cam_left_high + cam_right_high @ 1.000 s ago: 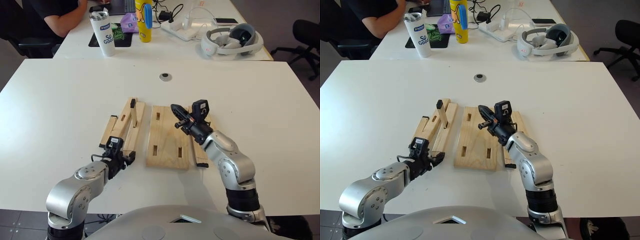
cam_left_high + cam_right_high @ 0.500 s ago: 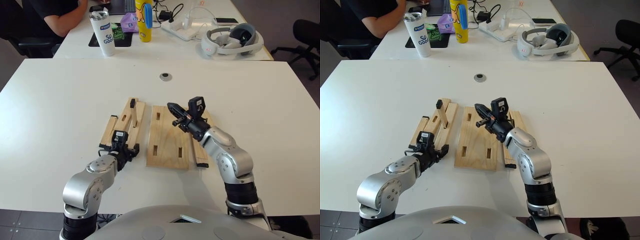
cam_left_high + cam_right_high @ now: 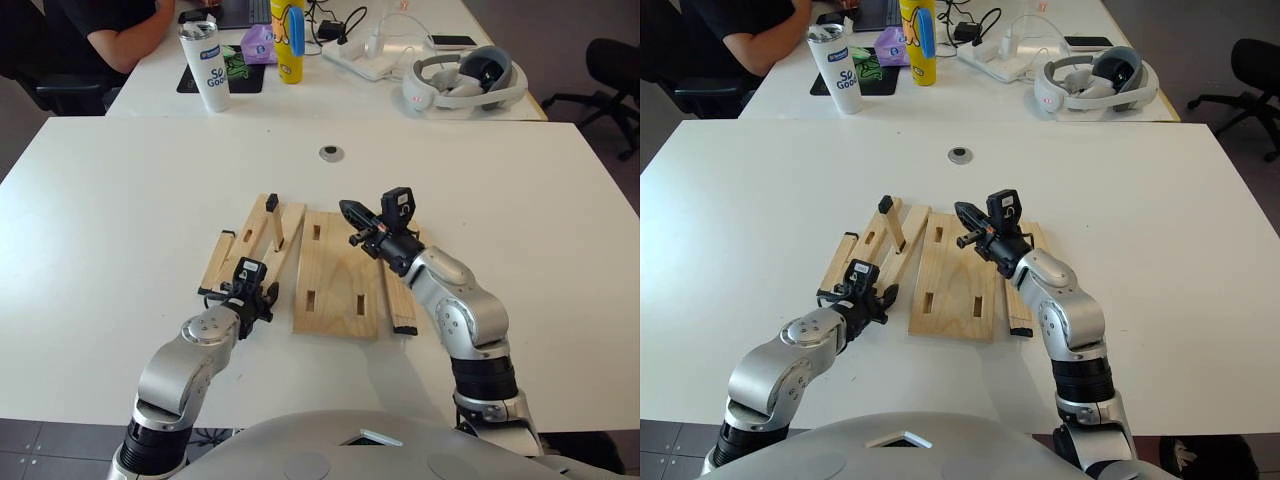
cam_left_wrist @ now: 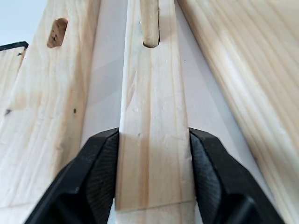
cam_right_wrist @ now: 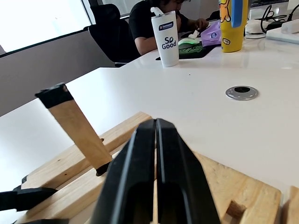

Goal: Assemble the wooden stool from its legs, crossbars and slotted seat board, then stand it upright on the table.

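Left tool (image 3: 252, 297) is clamped on the near end of one wooden leg (image 3: 272, 268). The leg runs away from it across the worktop (image 3: 120, 200), angled toward the seat board (image 3: 340, 270), which lies flat just beside the tool on its inner side. A crossbar (image 3: 276, 220) stands tilted out of that leg further along from the tool, black cap on top. A second leg (image 4: 51, 93) lies on the tool's outer side, close to the held one but not touching it.

Right tool (image 3: 347, 208) is pinched closed on nothing. It hovers above the far part of the seat board, pointing across at the crossbar with a clear gap between them. Another leg piece (image 3: 398, 295) lies flat along the board's edge under that arm.

The head views give the layout, but the grip itself is small there. The left wrist view has it up close: the black fingers (image 4: 100, 179) press both sides of the leg right by its cut end, and the crossbar's foot sits in the leg's slot. The second leg's slot looks empty.

From the right wrist view you can see the two fingers pressed flat together, no daylight between them. Past them are the crossbar's lean, a round grommet (image 5: 241, 92) in the worktop and a white tumbler (image 5: 166, 33) on the next table.
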Robot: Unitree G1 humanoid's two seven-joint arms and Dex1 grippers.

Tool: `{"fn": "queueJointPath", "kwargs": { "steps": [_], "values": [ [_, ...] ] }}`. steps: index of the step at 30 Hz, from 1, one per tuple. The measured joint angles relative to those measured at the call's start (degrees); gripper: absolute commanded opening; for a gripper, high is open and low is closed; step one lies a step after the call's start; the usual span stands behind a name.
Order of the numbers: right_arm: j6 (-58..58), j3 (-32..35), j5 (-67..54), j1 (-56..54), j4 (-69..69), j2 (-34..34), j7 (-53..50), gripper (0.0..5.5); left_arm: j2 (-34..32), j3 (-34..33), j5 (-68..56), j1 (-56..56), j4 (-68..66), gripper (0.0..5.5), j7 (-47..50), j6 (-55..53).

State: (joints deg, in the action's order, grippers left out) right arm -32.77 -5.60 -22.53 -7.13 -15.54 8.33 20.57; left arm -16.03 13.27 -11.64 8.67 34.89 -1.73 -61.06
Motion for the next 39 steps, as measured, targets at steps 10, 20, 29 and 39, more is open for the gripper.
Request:
{"fn": "queueJointPath", "kwargs": {
  "steps": [10, 20, 29, 39],
  "values": [
    [1.50, 12.16, -11.05, -7.22, 7.85, 4.04, 9.21, 1.61, 2.20, -15.90, -7.53, -19.56, -7.85, 2.08, -9.20, 19.83],
    [-14.33, 23.02, -33.63, -21.60, 16.48, 13.47, 22.36, 3.09, -4.74, -19.93, -25.71, -42.51, -30.33, 2.08, -39.61, 17.88],
    [-19.58, 23.14, -37.94, -25.59, 18.75, 15.19, 25.19, 4.41, -6.39, -17.61, -30.43, -42.98, -32.02, 2.08, -46.93, 12.19],
    [-22.81, 23.44, -41.08, -27.01, 20.60, 15.54, 26.29, 4.74, -9.74, -14.89, -35.73, -43.21, -34.31, 2.08, -55.03, 3.08]
  ]
}}
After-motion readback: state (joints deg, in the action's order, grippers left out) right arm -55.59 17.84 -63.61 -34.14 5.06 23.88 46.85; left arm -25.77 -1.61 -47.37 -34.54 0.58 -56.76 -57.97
